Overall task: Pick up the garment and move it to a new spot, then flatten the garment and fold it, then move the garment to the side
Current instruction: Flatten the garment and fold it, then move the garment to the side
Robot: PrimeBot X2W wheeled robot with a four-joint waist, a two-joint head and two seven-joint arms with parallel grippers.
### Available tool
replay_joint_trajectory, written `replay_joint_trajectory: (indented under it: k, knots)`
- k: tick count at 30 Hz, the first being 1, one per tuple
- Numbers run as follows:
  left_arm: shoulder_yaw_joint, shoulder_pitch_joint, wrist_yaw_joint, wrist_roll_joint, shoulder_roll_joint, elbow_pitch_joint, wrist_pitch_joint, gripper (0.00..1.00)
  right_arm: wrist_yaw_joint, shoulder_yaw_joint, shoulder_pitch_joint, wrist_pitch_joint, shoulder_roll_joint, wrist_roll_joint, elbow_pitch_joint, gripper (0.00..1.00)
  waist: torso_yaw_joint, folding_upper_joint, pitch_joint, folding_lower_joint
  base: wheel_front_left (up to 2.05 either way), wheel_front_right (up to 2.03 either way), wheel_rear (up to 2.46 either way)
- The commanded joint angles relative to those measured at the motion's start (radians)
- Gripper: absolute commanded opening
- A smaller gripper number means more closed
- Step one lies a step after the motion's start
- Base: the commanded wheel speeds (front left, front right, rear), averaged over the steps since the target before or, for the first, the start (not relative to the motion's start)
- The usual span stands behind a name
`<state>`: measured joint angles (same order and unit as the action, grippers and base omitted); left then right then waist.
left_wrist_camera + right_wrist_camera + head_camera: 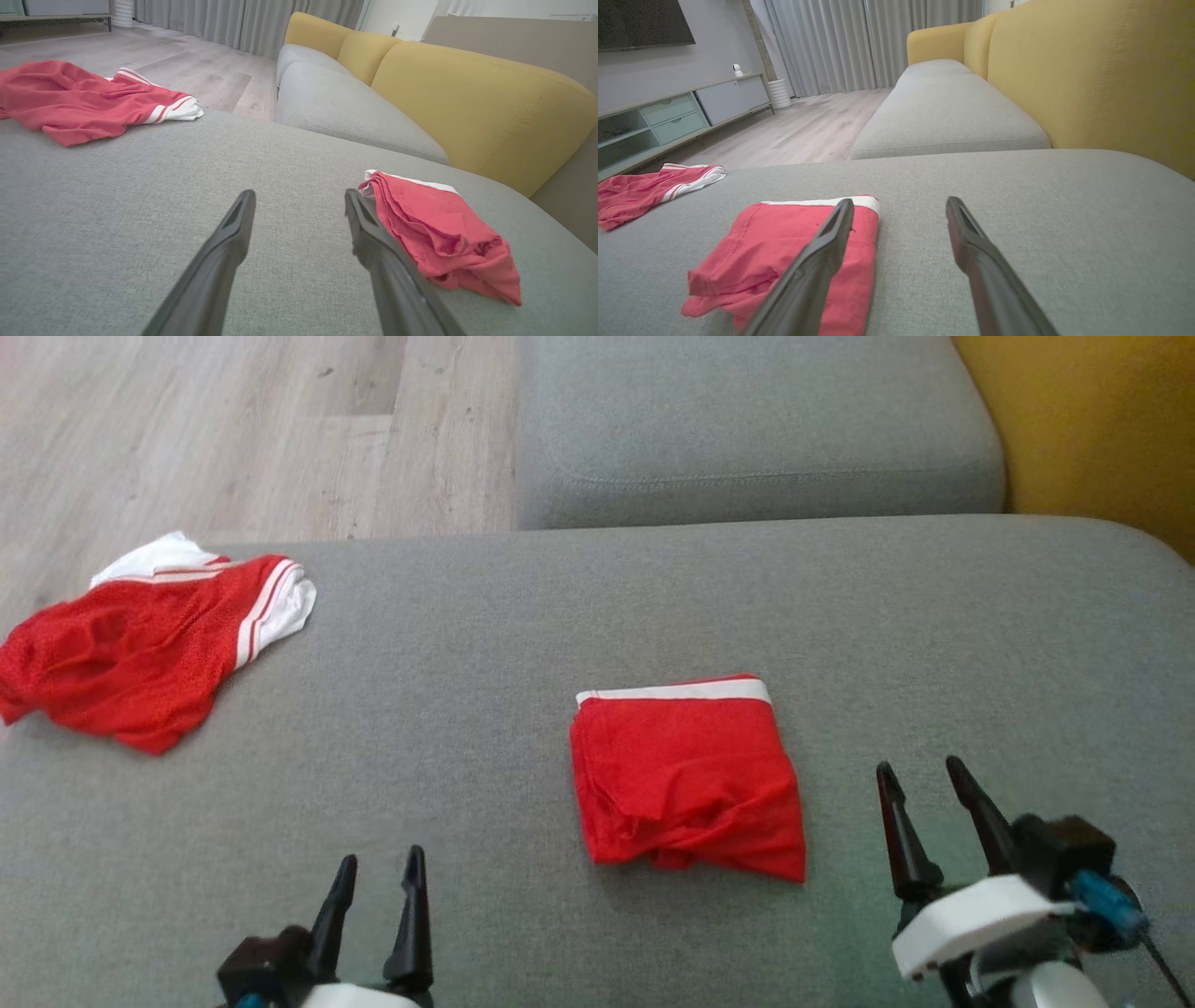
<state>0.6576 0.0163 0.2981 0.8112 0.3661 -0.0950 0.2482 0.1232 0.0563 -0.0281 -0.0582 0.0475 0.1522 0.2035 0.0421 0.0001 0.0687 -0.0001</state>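
On a grey sofa cushion [467, 644], a crumpled red garment [140, 644] sprawls at the far-left edge. The folded red garment [686, 779] lies mid-cushion between the left pincer [381, 855] and the right pincer [920, 764], both spread open, empty.

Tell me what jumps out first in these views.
A folded red cloth garment with a white band lies mid-seat on the grey fabric sofa cushion, flanked by the open left gripper and open right gripper, neither touching it. A crumpled red-and-white mesh garment sprawls at the cushion's far left edge.
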Motion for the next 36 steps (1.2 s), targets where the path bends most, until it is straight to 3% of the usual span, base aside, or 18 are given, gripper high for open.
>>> replay_joint_trajectory:
  k: [1, 26, 31, 36]
  knots:
    - [-0.061, -0.025, -0.004, -0.018, 0.003, 0.022, 0.013, 1.00, 0.008, 0.017, 0.016, -0.004, 0.003, 0.014, -0.053, 1.00, -0.003, -0.0001, 0.003, 0.0001, 0.00, 0.00, 0.00]
    - [-0.143, 0.017, -0.059, -0.102, -0.047, -0.043, 0.013, 1.00, 0.008, 0.017, -0.031, 0.024, 0.003, 0.003, -0.071, 1.00, 0.006, -0.0001, -0.005, 0.0001, 0.00, 0.00, 0.00]
    - [-0.137, 0.006, -0.063, -0.113, -0.046, -0.045, 0.013, 1.00, 0.008, 0.009, 0.056, 0.065, 0.003, -0.039, -0.055, 1.00, 0.020, -0.0001, -0.022, 0.0001, 0.00, 0.00, 0.00]
    - [-0.122, -0.017, -0.069, -0.122, -0.050, -0.043, 0.005, 1.00, 0.008, -0.005, 0.217, 0.188, 0.003, -0.069, 0.008, 1.00, 0.065, -0.0001, -0.052, 0.0001, 0.00, 0.00, 0.00]
